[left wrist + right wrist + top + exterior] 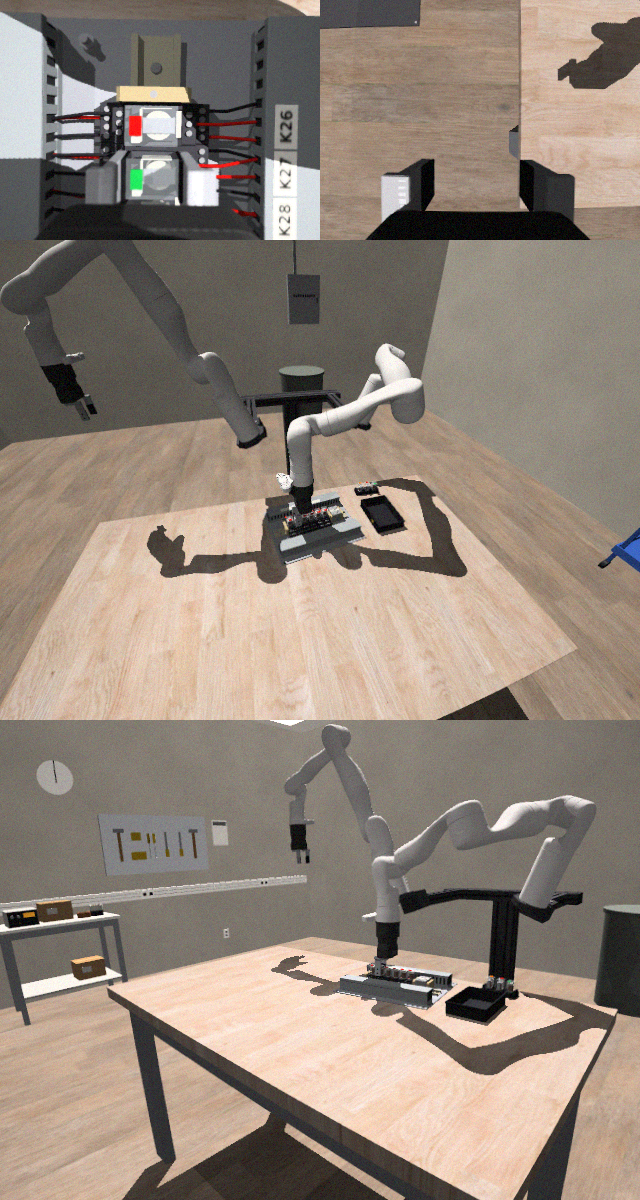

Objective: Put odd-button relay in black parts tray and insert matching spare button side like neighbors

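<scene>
The relay panel (323, 538) (385, 988) (220, 60) lies on the table. In the left wrist view a green-button relay (136, 179) stands in the row beside a red-button relay (135, 126), both buttons on the same side. My left gripper (152, 168) (381, 968) is shut on the green-button relay; its base is hidden, and no lift or lean shows. Other visible buttons in the row are red. The spare rack (366, 492) (513, 994) holds orange, red and green spares. The black parts tray (382, 513) (462, 1011) is empty. My right gripper (86, 407) (302, 857) (477, 177) is open and empty, high up away from the panel.
Wire ducts (22, 100) (295, 65) flank the relay row, with wires running to the sockets. A pale block (336, 510) (423, 980) sits at the row's other end. The tray stands beside the panel, with the rack behind it.
</scene>
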### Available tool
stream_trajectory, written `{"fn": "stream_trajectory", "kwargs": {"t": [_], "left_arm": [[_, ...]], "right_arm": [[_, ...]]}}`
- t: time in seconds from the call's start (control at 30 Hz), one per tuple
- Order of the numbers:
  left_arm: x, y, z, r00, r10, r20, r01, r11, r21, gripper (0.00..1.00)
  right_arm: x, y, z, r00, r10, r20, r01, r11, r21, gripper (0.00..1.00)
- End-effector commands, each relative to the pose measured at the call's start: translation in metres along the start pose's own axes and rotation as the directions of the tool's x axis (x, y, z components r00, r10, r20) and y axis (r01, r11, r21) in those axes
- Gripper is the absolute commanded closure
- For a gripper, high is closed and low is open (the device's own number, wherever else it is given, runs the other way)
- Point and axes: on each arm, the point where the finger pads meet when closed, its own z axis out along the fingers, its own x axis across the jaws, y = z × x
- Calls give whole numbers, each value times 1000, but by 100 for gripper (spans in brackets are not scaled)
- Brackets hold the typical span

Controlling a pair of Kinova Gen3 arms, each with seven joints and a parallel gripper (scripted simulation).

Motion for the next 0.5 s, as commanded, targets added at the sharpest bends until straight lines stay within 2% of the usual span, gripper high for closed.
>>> {"fn": "stream_trajectory", "kwargs": {"t": [0.0,0.47], "left_arm": [[0,-1,-1,1000,0,6,0,1000,1,100],[-1,-1,-1,1000,0,-4,0,1000,1,100]], "right_arm": [[0,0,0,1000,0,0,0,1000,-1,0],[0,0,0,1000,0,0,0,1000,-1,0]]}}
